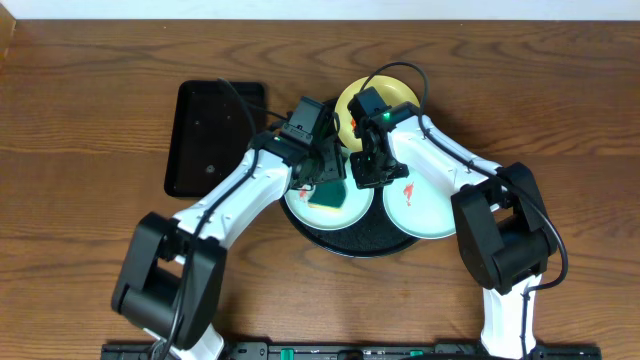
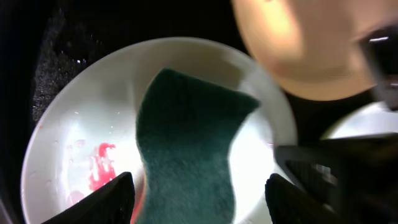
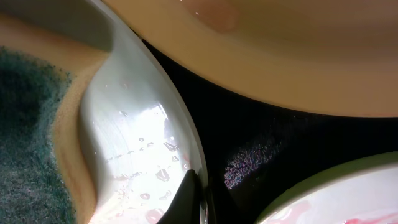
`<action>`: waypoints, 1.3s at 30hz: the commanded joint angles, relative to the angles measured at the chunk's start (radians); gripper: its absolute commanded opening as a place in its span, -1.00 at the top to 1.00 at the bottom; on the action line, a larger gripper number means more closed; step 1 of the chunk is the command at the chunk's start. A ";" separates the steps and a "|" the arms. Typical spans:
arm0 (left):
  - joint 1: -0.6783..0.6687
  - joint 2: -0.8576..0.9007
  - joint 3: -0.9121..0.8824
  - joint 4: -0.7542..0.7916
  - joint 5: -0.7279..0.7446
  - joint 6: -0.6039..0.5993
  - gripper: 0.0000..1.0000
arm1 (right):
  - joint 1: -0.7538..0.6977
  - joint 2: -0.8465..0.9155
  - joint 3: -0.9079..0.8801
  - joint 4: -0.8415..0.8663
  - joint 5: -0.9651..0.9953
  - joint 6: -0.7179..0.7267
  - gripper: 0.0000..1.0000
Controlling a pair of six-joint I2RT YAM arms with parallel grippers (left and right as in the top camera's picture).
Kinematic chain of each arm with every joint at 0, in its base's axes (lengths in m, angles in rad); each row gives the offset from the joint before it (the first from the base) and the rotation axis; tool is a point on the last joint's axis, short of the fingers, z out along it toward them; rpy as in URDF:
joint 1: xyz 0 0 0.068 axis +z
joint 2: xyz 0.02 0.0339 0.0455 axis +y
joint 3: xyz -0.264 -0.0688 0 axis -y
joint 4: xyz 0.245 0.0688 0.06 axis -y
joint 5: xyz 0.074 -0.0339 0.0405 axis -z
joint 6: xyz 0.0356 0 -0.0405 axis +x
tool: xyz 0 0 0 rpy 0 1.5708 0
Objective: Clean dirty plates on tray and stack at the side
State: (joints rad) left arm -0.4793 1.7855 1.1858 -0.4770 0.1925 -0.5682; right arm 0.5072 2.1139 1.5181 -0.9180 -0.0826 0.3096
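Note:
The round black tray (image 1: 362, 240) holds two mint-green plates and a yellow plate (image 1: 395, 95) at its far edge. My left gripper (image 1: 322, 172) hangs open over the left mint plate (image 1: 300, 208). A green sponge (image 2: 186, 155) lies on that plate between the spread fingers (image 2: 199, 199), beside a red smear (image 2: 99, 165). My right gripper (image 1: 366, 172) is shut on this plate's right rim (image 3: 124, 124), one finger inside and one outside (image 3: 202, 196). The right mint plate (image 1: 425, 208) carries a red-orange smear.
A smaller rectangular black tray (image 1: 213, 135) lies on the wood tabletop (image 1: 90, 150) to the left. The yellow plate's edge (image 3: 298, 50) sits close above the gripped rim. The two arms nearly touch over the tray's middle.

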 commanded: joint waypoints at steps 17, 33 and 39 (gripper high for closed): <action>0.004 0.095 0.007 0.052 0.047 0.060 -0.39 | 0.005 0.013 -0.008 -0.002 0.022 -0.038 0.97; 0.003 0.138 0.007 0.057 0.047 0.105 -0.46 | 0.005 0.013 -0.008 -0.009 0.022 -0.056 0.97; 0.003 0.138 0.007 0.057 0.046 0.105 -0.44 | 0.005 0.013 -0.008 -0.010 0.022 -0.056 0.98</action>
State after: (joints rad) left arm -0.4789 1.9095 1.1862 -0.4179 0.2340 -0.4812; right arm 0.5072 2.1139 1.5181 -0.9192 -0.0822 0.2844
